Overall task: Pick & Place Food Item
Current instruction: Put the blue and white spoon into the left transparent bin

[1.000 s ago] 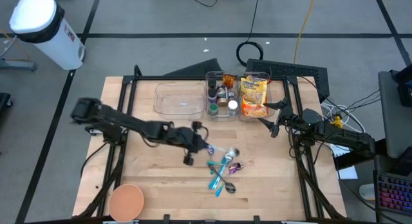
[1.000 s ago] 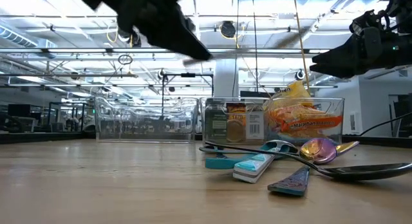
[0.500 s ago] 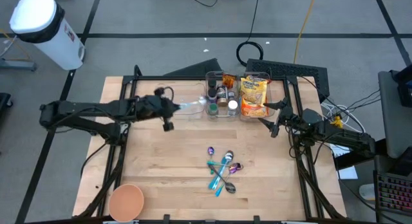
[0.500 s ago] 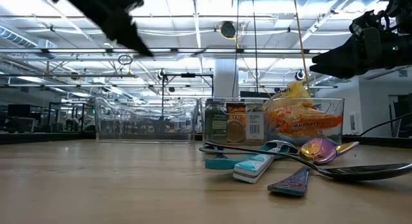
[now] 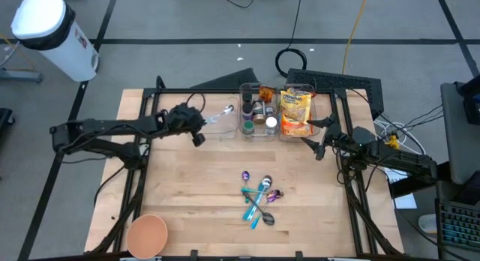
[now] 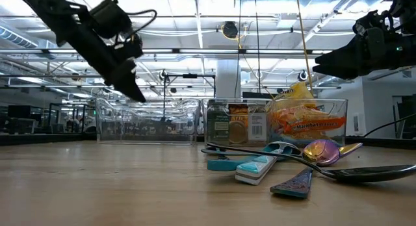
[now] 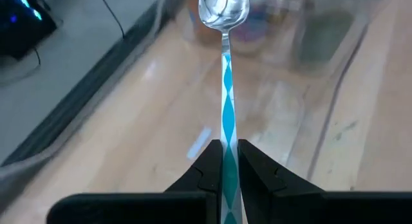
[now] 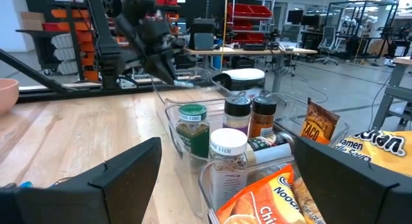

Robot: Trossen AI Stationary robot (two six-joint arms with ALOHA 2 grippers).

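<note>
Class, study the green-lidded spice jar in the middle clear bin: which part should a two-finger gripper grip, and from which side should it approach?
Grip the green-lidded spice jar by its round lid and upper body, coming from straight above. It stands upright inside the middle clear bin, whose walls and neighbouring jars block a sideways approach, so probably only its top is free.

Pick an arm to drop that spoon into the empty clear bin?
Left. The left gripper already clamps the spoon over the empty clear bin; the right gripper waits open beside the snack bin.
</note>
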